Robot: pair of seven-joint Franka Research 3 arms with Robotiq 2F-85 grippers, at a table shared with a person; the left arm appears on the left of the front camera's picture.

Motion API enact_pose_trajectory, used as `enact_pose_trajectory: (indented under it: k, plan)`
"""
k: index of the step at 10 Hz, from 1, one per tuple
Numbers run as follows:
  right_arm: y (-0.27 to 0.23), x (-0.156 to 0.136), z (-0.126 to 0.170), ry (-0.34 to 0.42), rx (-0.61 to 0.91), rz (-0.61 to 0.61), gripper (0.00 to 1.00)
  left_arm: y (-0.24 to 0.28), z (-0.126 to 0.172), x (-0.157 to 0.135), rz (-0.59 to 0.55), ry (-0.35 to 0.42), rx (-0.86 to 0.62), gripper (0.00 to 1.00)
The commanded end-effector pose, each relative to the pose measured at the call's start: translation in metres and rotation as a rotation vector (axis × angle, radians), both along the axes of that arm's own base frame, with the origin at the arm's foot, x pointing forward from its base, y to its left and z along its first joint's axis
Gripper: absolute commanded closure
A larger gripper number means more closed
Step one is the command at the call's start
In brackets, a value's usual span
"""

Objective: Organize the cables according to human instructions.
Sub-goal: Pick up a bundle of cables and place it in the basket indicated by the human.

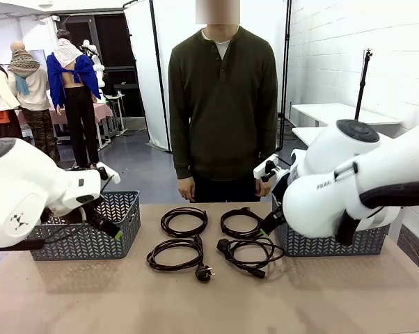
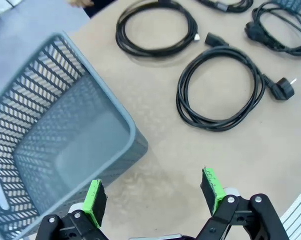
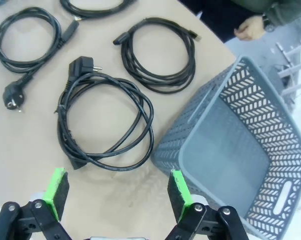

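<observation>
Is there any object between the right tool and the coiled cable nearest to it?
Nothing visible. The right tool is open above bare table, and the nearest cable lies just ahead, beside the grey basket.

right basket (image 1: pixel 314 243) behind arm (image 1: pixel 349 184), far cable (image 3: pixel 90 11) cropped

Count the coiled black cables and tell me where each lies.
4, all on the table: far-left cable, far-right cable, near-left cable, near-right cable. None seems hidden.

Cables (image 1: pixel 184 221) between left basket (image 1: pixel 84 241) and right basket (image 1: pixel 321 243), person (image 1: pixel 222 104) behind
</observation>
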State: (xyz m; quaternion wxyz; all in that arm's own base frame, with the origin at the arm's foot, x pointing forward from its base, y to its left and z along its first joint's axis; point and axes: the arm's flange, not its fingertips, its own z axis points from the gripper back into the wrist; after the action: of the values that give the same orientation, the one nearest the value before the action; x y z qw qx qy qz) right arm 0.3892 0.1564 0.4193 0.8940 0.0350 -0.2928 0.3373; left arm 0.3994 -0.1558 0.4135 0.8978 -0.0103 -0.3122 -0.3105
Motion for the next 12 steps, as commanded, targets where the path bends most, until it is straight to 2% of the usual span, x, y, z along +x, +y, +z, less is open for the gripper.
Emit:
enact_pose_trajectory:
  k: [1, 4, 6, 7, 8, 11, 12]
  plan:
    - [-0.025, 0.003, 0.024, 0.019, 0.047, 0.108, 0.0, 0.008, 0.036, 0.008, -0.087, -0.012, 0.003, 0.0]
    - [-0.051, 0.01, 0.064, 0.021, 0.119, 0.234, 0.0, 0.014, 0.087, 0.028, -0.23, -0.008, 0.012, 0.0]
    - [-0.068, 0.013, 0.082, 0.018, 0.148, 0.317, 0.0, 0.023, 0.107, 0.039, -0.351, 0.012, -0.006, 0.0]
    - [-0.076, 0.015, 0.089, 0.007, 0.148, 0.357, 0.0, 0.056, 0.05, -0.014, -0.376, 0.014, -0.032, 0.0]
    - [-0.082, 0.018, 0.092, -0.008, 0.156, 0.364, 0.0, 0.063, 0.051, -0.012, -0.401, -0.032, -0.021, 0.0]
    - [-0.092, 0.028, 0.102, -0.021, 0.203, 0.388, 0.0, 0.077, 0.053, -0.008, -0.397, -0.005, -0.069, 0.0]
    - [-0.088, 0.031, 0.104, -0.024, 0.193, 0.401, 0.0, 0.067, 0.053, -0.011, -0.395, 0.0, -0.017, 0.0]
